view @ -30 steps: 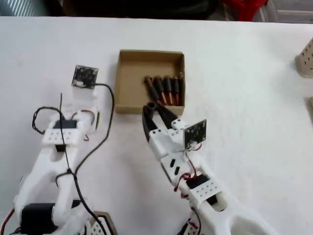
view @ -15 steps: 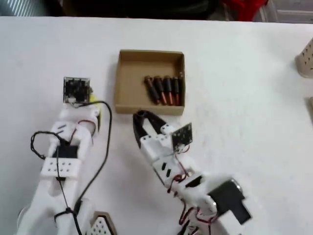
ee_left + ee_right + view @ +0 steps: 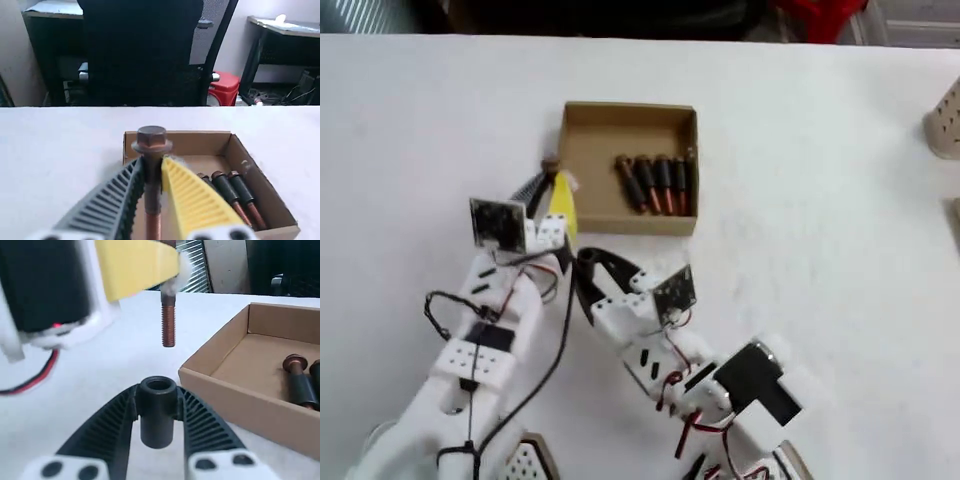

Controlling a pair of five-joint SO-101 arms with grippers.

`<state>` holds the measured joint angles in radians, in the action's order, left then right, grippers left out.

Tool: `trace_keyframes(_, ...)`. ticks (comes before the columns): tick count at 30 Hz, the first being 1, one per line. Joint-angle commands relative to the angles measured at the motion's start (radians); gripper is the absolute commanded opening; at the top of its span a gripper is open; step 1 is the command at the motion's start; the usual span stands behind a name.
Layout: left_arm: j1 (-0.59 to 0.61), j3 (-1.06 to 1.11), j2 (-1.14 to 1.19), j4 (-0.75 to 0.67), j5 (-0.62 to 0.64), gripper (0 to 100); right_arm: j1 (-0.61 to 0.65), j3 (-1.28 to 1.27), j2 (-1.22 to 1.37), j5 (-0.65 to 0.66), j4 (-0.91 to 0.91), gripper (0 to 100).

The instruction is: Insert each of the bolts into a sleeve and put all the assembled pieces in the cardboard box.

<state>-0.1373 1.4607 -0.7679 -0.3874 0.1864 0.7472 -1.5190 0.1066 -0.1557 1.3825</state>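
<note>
right gripper (image 3: 157, 396): just short of the box's (image 3: 582, 190) near wall, by its near-left corner; clamped narrow on the sleeve
sleeve (image 3: 157, 415): upright between the jaws, bore up and open, held by its side wall
sleeve handling: likely rigid, smooth, light; may twist or slip if pushed off-axis, so a mid-wall hold suits
left gripper (image 3: 152, 170): beside the box's left wall; closed on the bolt just under the head
bolt (image 3: 151, 145): vertical, head up, threaded tip down, above the sleeve and apart from it; not yet in
bolt handling: stiff metal, probably heavy for its size; threads give bite, but holding high leaves the shank free to enter
pieces (image 3: 660, 185): row of assembled ones lying inside the box, toward its right wall
counter (image 3: 820, 200): white, runs on past the box's far wall
</note>
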Motion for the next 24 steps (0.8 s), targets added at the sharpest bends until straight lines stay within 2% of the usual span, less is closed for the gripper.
trace_keyframes(1,-0.031,0.040,-0.041,-0.140,0.025,2,0.004,0.026,-0.004,0.000,0.028,1.6)
trace_keyframes(9,-0.012,-0.048,-0.113,0.101,0.069,2,-0.019,0.026,-0.002,0.000,0.022,1.6)
trace_keyframes(15,-0.013,-0.127,-0.421,0.557,0.193,2,-0.018,0.026,-0.002,0.000,0.021,1.6)
trace_keyframes(17,-0.021,-0.137,-0.530,0.657,0.198,2,-0.016,0.026,-0.002,0.000,0.021,1.6)
trace_keyframes(20,-0.044,-0.091,-0.631,0.663,0.198,2,-0.016,0.026,-0.002,0.000,0.021,1.6)
trace_keyframes(24,-0.104,-0.018,-0.634,0.601,0.196,2,-0.013,0.023,-0.002,0.000,0.021,1.6)
